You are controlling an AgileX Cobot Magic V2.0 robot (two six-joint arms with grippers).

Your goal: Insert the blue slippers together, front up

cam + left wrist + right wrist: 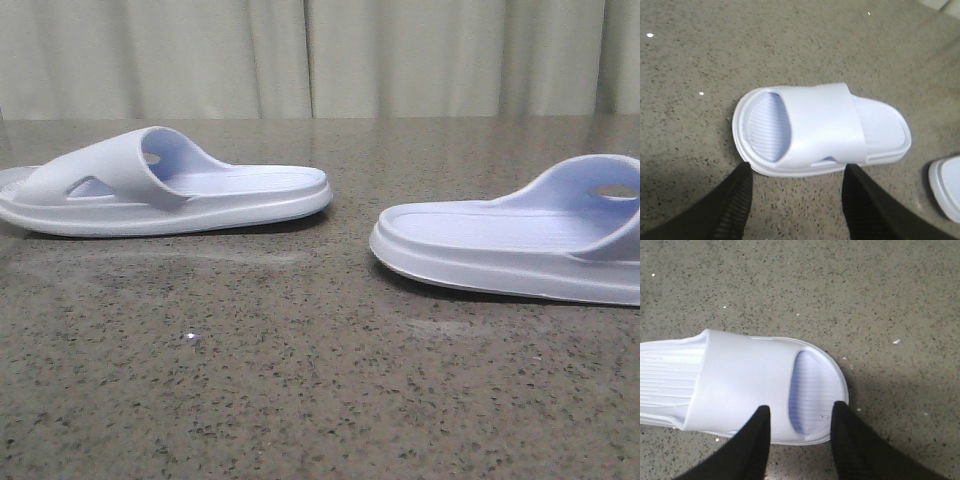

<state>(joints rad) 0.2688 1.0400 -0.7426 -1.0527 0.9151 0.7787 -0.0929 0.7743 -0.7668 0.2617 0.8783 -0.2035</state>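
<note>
Two pale blue slippers lie soles down, apart, on the speckled table. In the front view the left slipper (165,185) has its open end toward the middle, and the right slipper (500,240) is cut off by the right edge. Neither gripper shows in the front view. In the left wrist view my left gripper (797,172) is open and empty, its fingers (735,200) spread beside the long side of the left slipper (820,130) at the strap. In the right wrist view my right gripper (801,412) is open and empty over the strap and toe end of the right slipper (730,385).
The grey speckled stone table (300,380) runs back to a pale curtain (320,55). The end of the other slipper (947,192) shows at the edge of the left wrist view. A small white chip (896,342) lies on the table.
</note>
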